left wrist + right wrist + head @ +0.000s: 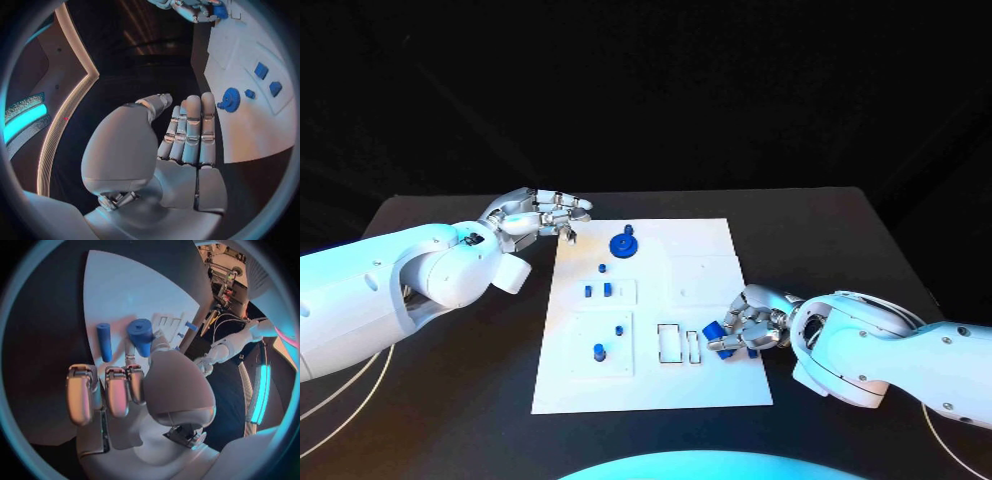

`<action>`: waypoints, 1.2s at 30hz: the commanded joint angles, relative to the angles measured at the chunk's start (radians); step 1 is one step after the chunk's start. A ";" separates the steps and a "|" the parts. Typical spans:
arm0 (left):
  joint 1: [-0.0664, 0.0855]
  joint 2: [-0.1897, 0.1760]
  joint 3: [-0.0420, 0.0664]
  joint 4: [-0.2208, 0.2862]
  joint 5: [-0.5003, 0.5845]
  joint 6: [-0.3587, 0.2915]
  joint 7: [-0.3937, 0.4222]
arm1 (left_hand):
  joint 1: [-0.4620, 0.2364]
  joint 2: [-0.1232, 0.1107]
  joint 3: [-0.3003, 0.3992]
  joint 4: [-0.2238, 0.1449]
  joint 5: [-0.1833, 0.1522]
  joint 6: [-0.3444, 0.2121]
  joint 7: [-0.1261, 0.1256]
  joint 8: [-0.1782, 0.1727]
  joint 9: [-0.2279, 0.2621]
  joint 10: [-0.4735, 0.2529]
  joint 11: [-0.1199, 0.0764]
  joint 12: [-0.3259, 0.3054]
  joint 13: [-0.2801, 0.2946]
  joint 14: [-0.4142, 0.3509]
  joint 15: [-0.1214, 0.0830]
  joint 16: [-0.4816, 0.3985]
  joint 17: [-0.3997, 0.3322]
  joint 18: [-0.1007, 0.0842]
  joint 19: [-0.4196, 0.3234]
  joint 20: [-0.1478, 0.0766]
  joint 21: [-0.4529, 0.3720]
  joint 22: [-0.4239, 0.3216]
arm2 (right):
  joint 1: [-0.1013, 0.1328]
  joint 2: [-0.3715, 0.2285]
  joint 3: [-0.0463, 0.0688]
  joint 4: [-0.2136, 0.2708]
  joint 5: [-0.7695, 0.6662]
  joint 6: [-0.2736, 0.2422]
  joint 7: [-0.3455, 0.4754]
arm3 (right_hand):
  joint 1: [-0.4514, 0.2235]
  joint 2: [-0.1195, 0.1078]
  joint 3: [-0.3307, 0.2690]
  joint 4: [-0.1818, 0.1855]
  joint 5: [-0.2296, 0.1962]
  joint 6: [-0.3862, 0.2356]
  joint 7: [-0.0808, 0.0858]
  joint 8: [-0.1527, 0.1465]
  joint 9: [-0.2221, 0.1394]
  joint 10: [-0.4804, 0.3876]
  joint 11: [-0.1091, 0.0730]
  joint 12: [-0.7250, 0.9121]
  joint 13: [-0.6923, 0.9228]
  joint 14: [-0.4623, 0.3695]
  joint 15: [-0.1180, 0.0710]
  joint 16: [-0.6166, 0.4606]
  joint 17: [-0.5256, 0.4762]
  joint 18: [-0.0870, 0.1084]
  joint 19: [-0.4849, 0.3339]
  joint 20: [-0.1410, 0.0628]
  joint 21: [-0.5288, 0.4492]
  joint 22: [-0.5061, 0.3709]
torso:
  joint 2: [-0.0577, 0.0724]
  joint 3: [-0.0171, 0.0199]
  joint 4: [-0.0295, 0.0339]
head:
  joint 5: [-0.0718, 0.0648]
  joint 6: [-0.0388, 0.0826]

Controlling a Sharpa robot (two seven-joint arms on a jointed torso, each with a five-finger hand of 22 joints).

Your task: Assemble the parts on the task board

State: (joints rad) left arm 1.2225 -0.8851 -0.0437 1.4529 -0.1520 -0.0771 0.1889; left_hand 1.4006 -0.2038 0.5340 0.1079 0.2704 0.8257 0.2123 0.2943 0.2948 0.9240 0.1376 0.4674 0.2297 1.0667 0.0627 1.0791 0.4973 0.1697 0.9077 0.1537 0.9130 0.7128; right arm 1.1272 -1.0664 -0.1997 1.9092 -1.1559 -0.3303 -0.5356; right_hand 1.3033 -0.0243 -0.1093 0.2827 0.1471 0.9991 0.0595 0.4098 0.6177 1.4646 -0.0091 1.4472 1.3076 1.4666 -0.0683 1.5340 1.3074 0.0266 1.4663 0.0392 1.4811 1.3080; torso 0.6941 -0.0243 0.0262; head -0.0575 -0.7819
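At the left of the head view, the left hand [542, 212] is seen hovering over the black table [444, 400] just off the far-left corner of the task board [711, 245]. In the left wrist view its fingers [190, 131] are held straight and close together, the thumb apart, and nothing is held.

On the board, moving rightward, a small blue peg [600, 352] is seen standing in the near-left panel, two small blue blocks [599, 291] in the panel above it, and a blue gear-like disc [625, 243] near the far edge. Next come two narrow rectangular slots [681, 343].

At the board's right edge the right hand [750, 325] is raised above the table, with blue parts under its fingers. In the right wrist view a short blue cylinder [140, 336] is seen at the thumb and fingertips and appears to be pinched there, though full contact cannot be confirmed; a thinner blue pin [104, 341] stands upright on the board just beside it, untouched.

The parts are judged to be light, rigid plastic with smooth sides, so little force should be needed, but slipping or rolling is likely. The cylinder is best taken across its round side near the upper end, leaving the lower end free for insertion. The pin, standing upright, would have to be pinched at mid-length from both sides.
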 commanded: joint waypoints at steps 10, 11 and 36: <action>0.000 0.003 0.001 0.002 0.006 0.012 0.002 | -0.007 0.002 -0.001 0.006 0.002 -0.007 -0.001 0.007 0.000 -0.006 0.001 0.006 -0.002 -0.006 -0.002 0.001 -0.001 0.015 0.001 0.003 -0.004 -0.002 | 0.029 0.009 0.000 0.045 0.183 -0.010 -0.003 | -0.016 0.012 -0.010 0.009 0.000 0.013 0.000 0.006 0.014 0.048 -0.005 -0.004 0.169 0.085 -0.009 0.004 0.166 -0.010 0.082 -0.008 0.003 0.241 | 0.000 -0.0019 0.0005 | 0.003 0.001; 0.000 0.003 0.001 0.002 0.006 0.012 0.002 | -0.007 0.002 -0.001 0.006 0.002 -0.007 -0.001 0.007 0.000 -0.006 0.001 0.006 -0.002 -0.006 -0.002 0.001 -0.001 0.015 0.001 0.003 -0.004 -0.002 | 0.030 0.013 0.000 0.044 0.186 -0.008 -0.002 | -0.016 0.012 -0.010 0.009 0.000 0.013 0.000 0.006 0.014 0.048 -0.005 -0.004 0.169 0.085 -0.009 0.004 0.166 -0.010 0.082 -0.008 0.003 0.241 | 0.000 -0.0018 0.0000 | 0.004 0.001; 0.000 0.002 0.001 0.006 0.006 0.014 0.002 | -0.007 0.002 -0.001 0.006 0.002 -0.007 -0.001 0.007 0.000 -0.006 0.001 0.006 -0.002 -0.006 -0.002 0.001 -0.001 0.015 0.001 0.003 -0.004 -0.002 | 0.018 0.137 0.000 -0.008 0.125 -0.015 -0.009 | -0.065 0.008 -0.042 0.009 -0.001 0.017 -0.001 0.002 0.018 0.047 -0.006 -0.009 0.167 0.085 -0.009 0.002 0.163 -0.009 0.080 -0.008 0.000 0.240 | 0.000 -0.0006 -0.0001 | 0.011 0.003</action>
State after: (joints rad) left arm 1.2224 -0.8840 -0.0438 1.4554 -0.1515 -0.0771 0.1860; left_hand 1.4006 -0.2038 0.5340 0.1078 0.2704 0.8257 0.2122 0.2943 0.2949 0.9240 0.1377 0.4674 0.2289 1.0667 0.0627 1.0791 0.4975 0.1696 0.9077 0.1536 0.9130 0.7121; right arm 1.1477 -0.9317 -0.1982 1.9035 -1.0041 -0.3480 -0.5414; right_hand 1.2477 -0.0174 -0.1460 0.2912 0.1449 1.0056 0.0591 0.4167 0.6364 1.4648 -0.0089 1.4433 1.3074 1.4665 -0.0682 1.5339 1.3081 0.0285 1.4662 0.0394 1.4810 1.3076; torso 0.6946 -0.0253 0.0264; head -0.0473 -0.7798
